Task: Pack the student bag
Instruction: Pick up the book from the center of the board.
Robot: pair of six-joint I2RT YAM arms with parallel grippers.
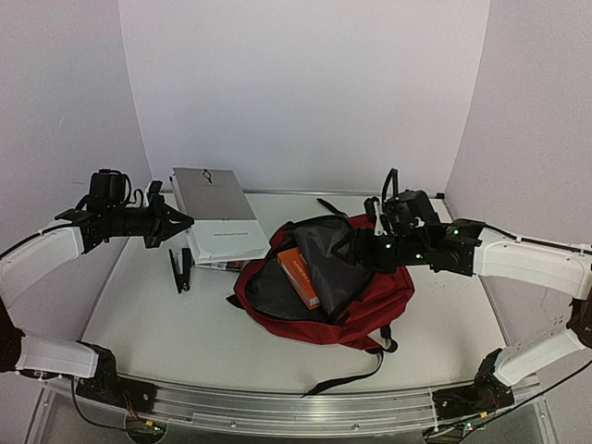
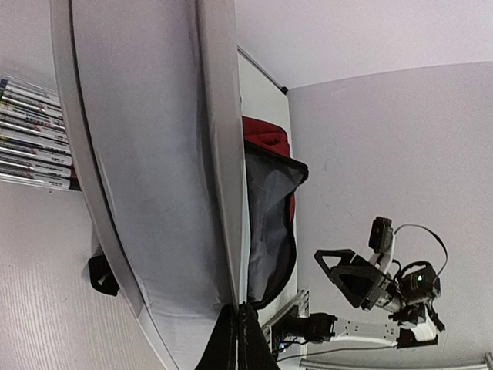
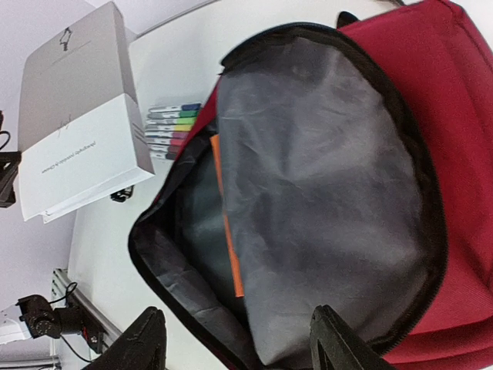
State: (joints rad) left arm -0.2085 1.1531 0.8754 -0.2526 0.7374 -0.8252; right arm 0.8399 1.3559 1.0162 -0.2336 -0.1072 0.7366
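The student bag (image 1: 384, 305), a red backpack, lies open on the table with its grey lining (image 3: 323, 177) showing. An orange book (image 1: 298, 277) sits inside it, visible as an orange edge (image 3: 228, 231) in the right wrist view. My left gripper (image 1: 188, 222) is shut on the edge of a grey-and-white book (image 1: 213, 211), held tilted above the table left of the bag; its fingers (image 2: 231, 343) pinch the book's cover (image 2: 154, 169). My right gripper (image 3: 243, 351) hangs open over the bag's mouth, nothing between its fingers (image 3: 146, 343).
A flat set of coloured markers (image 3: 173, 129) lies on the table under the raised book, beside the bag's top. A black clip (image 1: 180, 270) lies left of the bag. Black straps (image 1: 347, 377) trail toward the near table edge.
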